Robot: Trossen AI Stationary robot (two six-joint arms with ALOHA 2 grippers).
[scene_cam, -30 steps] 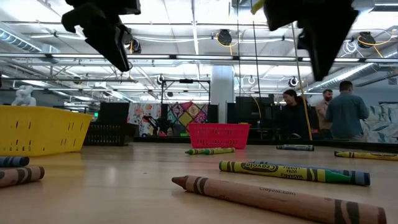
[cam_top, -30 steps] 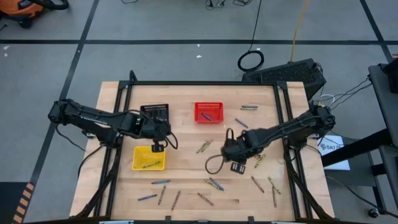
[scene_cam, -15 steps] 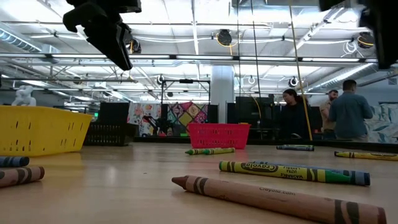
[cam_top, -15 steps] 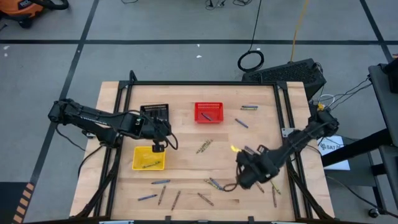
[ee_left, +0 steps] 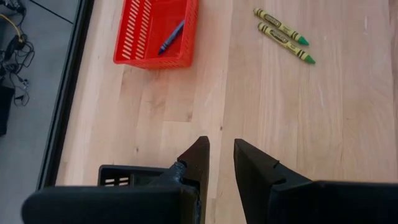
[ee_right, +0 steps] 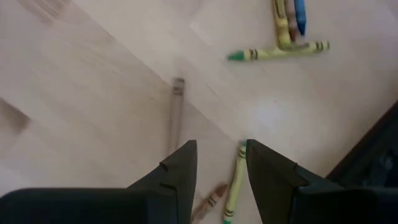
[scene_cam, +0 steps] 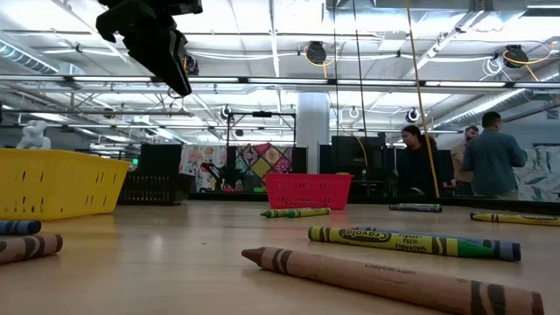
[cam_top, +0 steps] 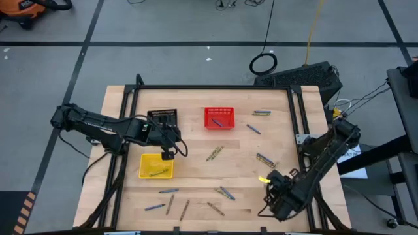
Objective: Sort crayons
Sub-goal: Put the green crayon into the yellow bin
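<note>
Crayons (cam_top: 213,154): scattered across the wooden table (cam_top: 196,140); one blue in the red basket (cam_top: 219,118), one in the yellow basket (cam_top: 156,166), the black basket (cam_top: 162,117) apparently empty. Step in hand, by judgement: reaching for the next loose crayon; sorting is barely begun. Next move: descend, straddle a single stick, pinch.

Right gripper (ee_right: 219,163): above the table's near right corner, fingers parted, holding nothing, a yellow-green crayon (ee_right: 232,182) beneath.

Left gripper (ee_left: 221,155): hovering beside the black basket, fingers slightly apart, empty.

Grey tiled floor (cam_top: 163,39); ceiling lights (scene_cam: 315,52) overhead.
</note>
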